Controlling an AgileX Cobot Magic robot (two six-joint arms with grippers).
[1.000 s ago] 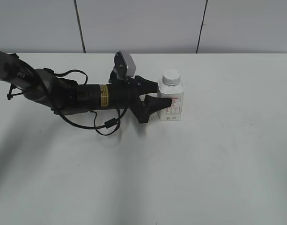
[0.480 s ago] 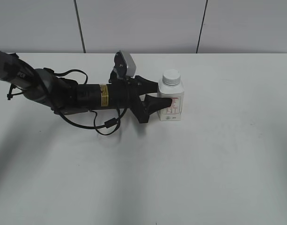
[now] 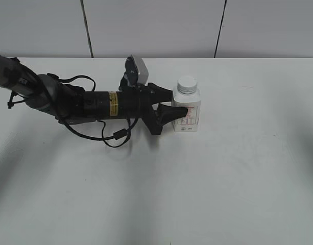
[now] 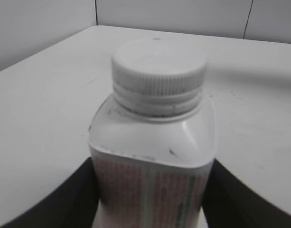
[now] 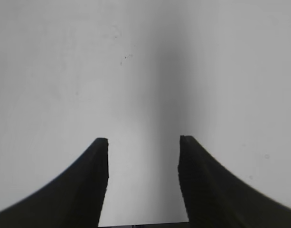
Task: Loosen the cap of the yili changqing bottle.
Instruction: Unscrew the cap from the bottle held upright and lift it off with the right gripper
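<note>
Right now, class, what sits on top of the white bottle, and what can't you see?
A white ribbed cap sits screwed on the bottle, which the left end effector straddles at the body, not yet gripping. The neck opening and contents are hidden by the cap and opaque walls.

Even, soft light falls on my counter (image 3: 238, 178); faint shadows pool at its left. My left wrist view is blurred up close, washed pale.
</note>
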